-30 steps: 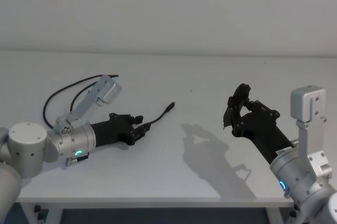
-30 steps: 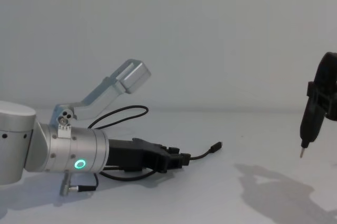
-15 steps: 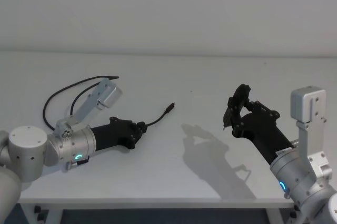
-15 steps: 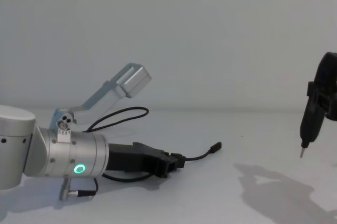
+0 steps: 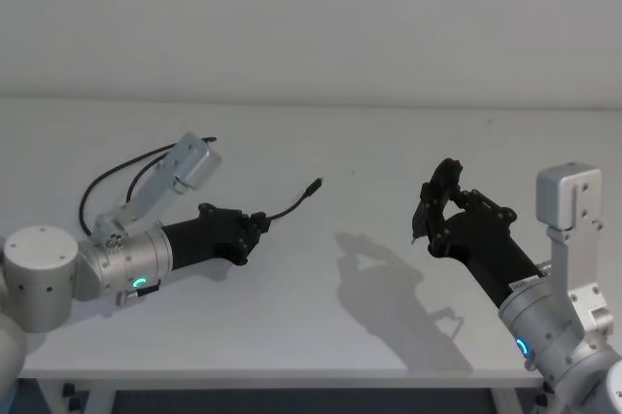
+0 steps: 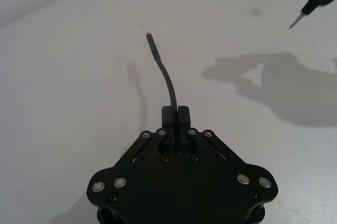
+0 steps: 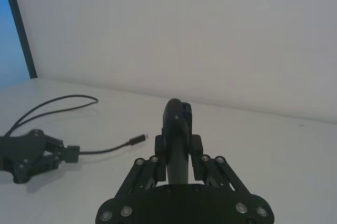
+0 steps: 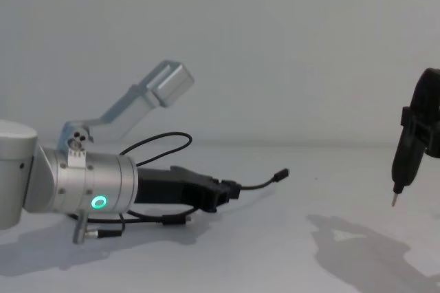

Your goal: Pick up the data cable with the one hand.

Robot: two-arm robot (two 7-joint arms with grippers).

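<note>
The data cable [image 5: 289,207] is a thin black lead. My left gripper [image 5: 258,224] is shut on it a short way behind its free plug [image 5: 313,186]. That plug [image 8: 280,175] hangs just above the white table [image 5: 369,142]. Behind the gripper the cable loops back along the table [image 5: 107,176]. In the left wrist view the cable [image 6: 167,79] runs out from between the closed fingers [image 6: 168,114]. My right gripper [image 5: 434,208] is held up at the right, shut on a black pen-shaped tool [image 8: 405,159] with a metal tip.
A short lead with a silver barrel plug [image 8: 103,232] is fixed to the underside of the left wrist. The tool and right arm cast a shadow [image 5: 389,273] on the table between the arms.
My left gripper drew back a little and rose with the cable. The free plug end has lifted off the table. The right arm has not moved.
</note>
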